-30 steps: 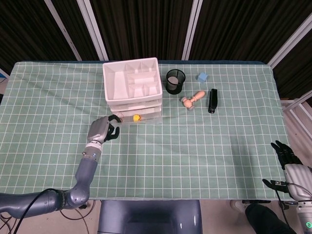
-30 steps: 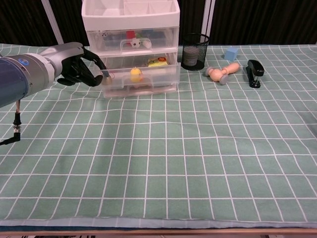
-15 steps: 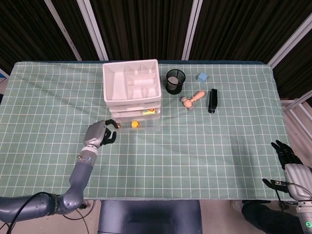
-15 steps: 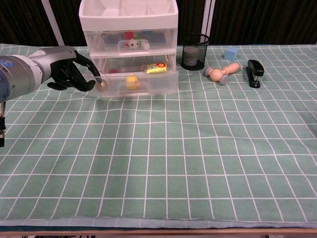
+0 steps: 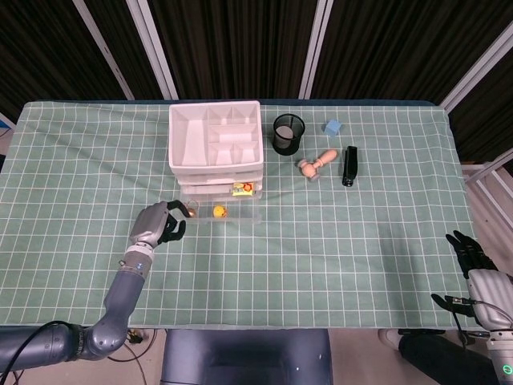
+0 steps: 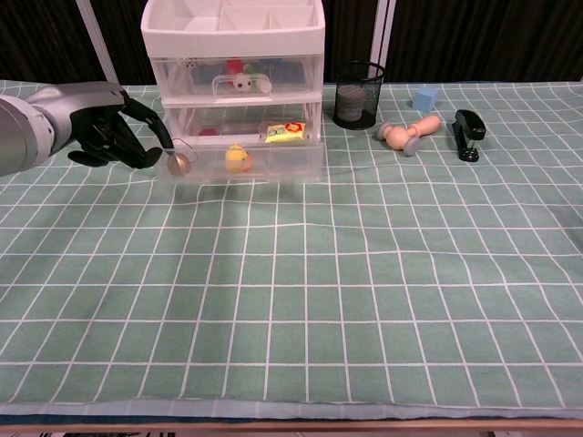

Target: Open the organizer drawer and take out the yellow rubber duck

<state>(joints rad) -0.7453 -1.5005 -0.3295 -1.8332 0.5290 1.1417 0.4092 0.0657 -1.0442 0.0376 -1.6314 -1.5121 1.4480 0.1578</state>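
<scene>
A white organizer (image 5: pixel 215 144) (image 6: pixel 232 55) stands at the table's back middle, its lowest clear drawer (image 5: pixel 240 215) (image 6: pixel 301 164) drawn well out toward me. The yellow rubber duck (image 5: pixel 218 212) (image 6: pixel 237 158) sits in the drawer's left half, uncovered from above. My left hand (image 5: pixel 156 224) (image 6: pixel 105 135) is at the drawer's front left corner, a finger hooked over the drawer's edge by a small round ball inside. My right hand (image 5: pixel 481 277) hangs off the table's near right edge with its fingers apart and nothing in it; the chest view does not show it.
A yellow packet (image 5: pixel 243 189) (image 6: pixel 285 133) lies in the drawer's back right. Right of the organizer stand a black mesh cup (image 5: pixel 288 133) (image 6: pixel 358 94), a blue cube (image 5: pixel 333 127) (image 6: pixel 424 98), a wooden figure (image 5: pixel 317 164) (image 6: pixel 410 133) and a black stapler (image 5: pixel 349 165) (image 6: pixel 467 133).
My left hand has drawn back toward me and to the left, pulling the lowest drawer further out. The duck has come forward with the drawer. The right hand has not moved.
</scene>
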